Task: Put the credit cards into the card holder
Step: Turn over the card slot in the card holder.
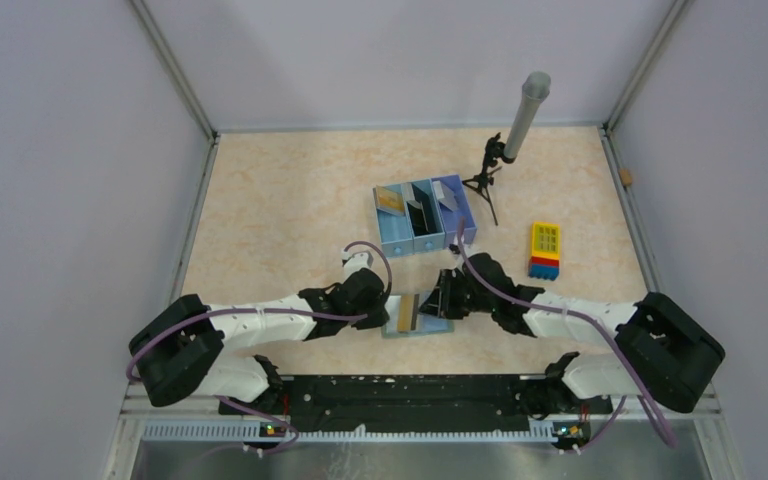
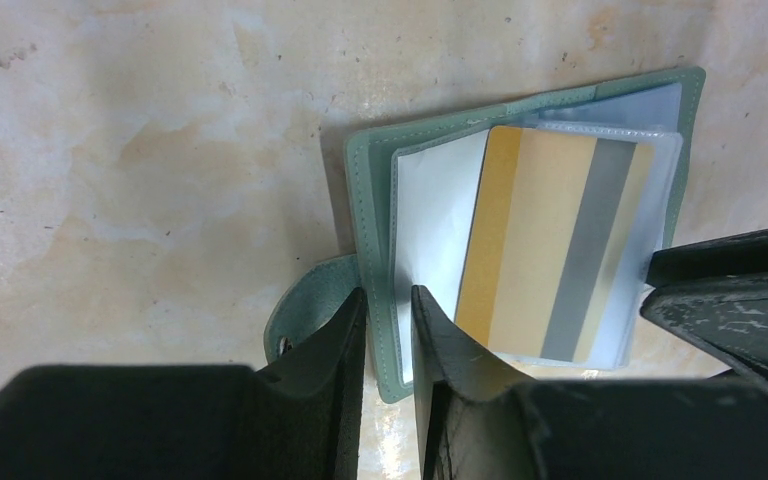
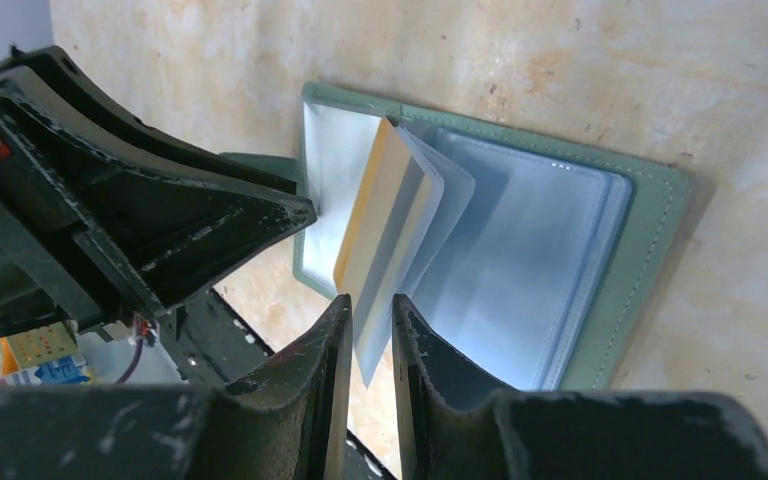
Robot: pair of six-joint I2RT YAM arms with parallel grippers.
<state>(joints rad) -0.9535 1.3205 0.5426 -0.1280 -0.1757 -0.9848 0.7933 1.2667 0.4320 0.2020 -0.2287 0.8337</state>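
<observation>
Card holder (image 1: 438, 324), lying open near the middle of the desk's (image 1: 280, 220) near edge, with a part-open gripper at each side.
Green cover edge is between the fingers of the part-open left gripper (image 2: 388, 300); a clear sleeve (image 3: 430, 215) standing up from the light-blue interior, with a gold card (image 2: 530, 240) in it, is between the fingers of the part-open right gripper (image 3: 372, 305).

Card holder (image 2: 368, 230): grey-green outside, light blue inside; lies open and flat on the table (image 1: 290, 200), near its front edge.
Snap tab (image 2: 310, 305): juts from the holder's outer edge.
Sleeve leaf (image 3: 438, 205): clear plastic, raised at a tilt above the open holder.
Loaded card (image 2: 545, 245): gold with a grey stripe, inside the raised leaf.
Remaining cards: one gold (image 1: 391, 198), one dark (image 1: 422, 215), one grey (image 1: 447, 192); each leans in its own compartment of the blue tray (image 1: 397, 243), well behind the holder.
</observation>
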